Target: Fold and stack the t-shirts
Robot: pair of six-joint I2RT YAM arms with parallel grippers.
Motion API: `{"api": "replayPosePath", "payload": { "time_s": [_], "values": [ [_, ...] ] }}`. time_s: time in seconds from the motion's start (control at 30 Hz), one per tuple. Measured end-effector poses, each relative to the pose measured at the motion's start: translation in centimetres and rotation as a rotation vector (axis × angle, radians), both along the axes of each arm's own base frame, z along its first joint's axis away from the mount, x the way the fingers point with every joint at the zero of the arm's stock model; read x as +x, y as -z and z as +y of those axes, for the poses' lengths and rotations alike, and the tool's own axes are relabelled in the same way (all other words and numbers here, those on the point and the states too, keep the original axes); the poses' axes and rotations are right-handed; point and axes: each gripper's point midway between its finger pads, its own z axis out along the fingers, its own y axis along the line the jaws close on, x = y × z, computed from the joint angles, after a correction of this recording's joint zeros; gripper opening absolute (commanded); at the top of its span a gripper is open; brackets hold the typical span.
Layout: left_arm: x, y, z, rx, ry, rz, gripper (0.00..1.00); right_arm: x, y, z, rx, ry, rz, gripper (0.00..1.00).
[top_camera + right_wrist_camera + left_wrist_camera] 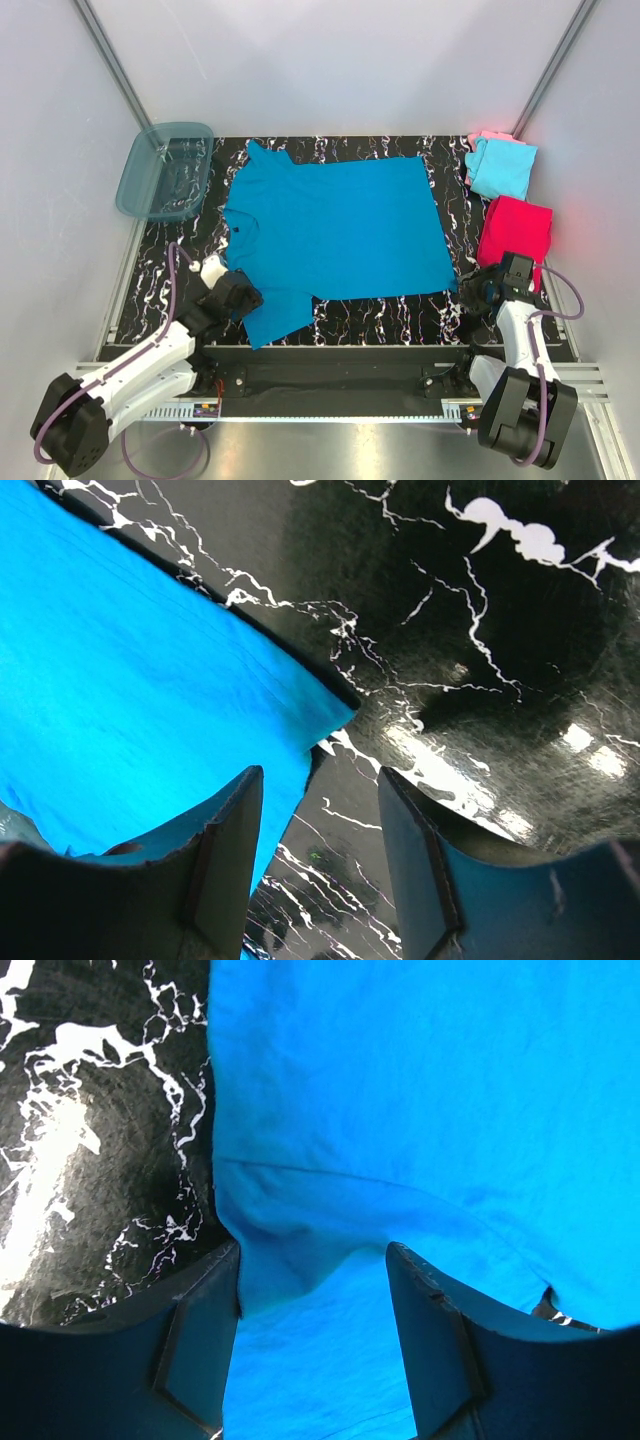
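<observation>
The blue shirt (340,225) is spread flat on the table (395,318), evidently so that it can be folded. The left gripper (312,1260) is held over a sleeve with its fingers apart. A ridge of cloth is bunched between them, not yet pinched. The right gripper (320,780) is likewise released. The hem corner lies just ahead of its fingers, and table shows under the rest of the gap. Both are judged to be set for a paired grasp. A cyan shirt (503,168) on a pink shirt (487,136), and a red shirt (515,228), are kept folded beyond the right gripper, away from the work.
</observation>
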Motion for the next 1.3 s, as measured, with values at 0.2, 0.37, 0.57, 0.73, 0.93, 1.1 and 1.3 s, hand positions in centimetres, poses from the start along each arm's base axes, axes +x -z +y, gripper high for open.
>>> {"api": "replayPosePath", "payload": {
  "time_s": [0.2, 0.37, 0.57, 0.73, 0.93, 1.1, 1.3],
  "values": [
    [0.2, -0.6, -0.1, -0.014, 0.002, -0.024, 0.61, -0.1, 0.2, 0.1, 0.009, 0.007, 0.012, 0.57],
    [0.2, -0.9, -0.1, -0.021, 0.002, -0.036, 0.61, 0.2, 0.6, 0.0, 0.019, 0.018, 0.019, 0.57],
    [0.0, -0.8, 0.0, -0.015, 0.003, -0.028, 0.55, 0.6, 1.8, -0.1, 0.036, 0.023, 0.056, 0.56],
    [0.0, -0.7, 0.1, -0.013, 0.003, -0.025, 0.53, 1.1, 1.9, -0.2, 0.04, 0.03, 0.047, 0.56],
    [-0.1, -0.5, 0.1, -0.007, 0.003, -0.018, 0.5, 2.0, 2.0, -0.3, 0.059, 0.039, 0.03, 0.54],
    [-0.1, -0.5, 0.1, -0.006, 0.002, -0.018, 0.24, 2.7, 2.0, -0.3, 0.072, 0.047, 0.013, 0.42],
    [-0.1, -0.6, 0.2, -0.001, 0.001, -0.021, 0.0, 3.0, 1.3, -0.4, 0.071, 0.069, -0.017, 0.0]
  ]
}}
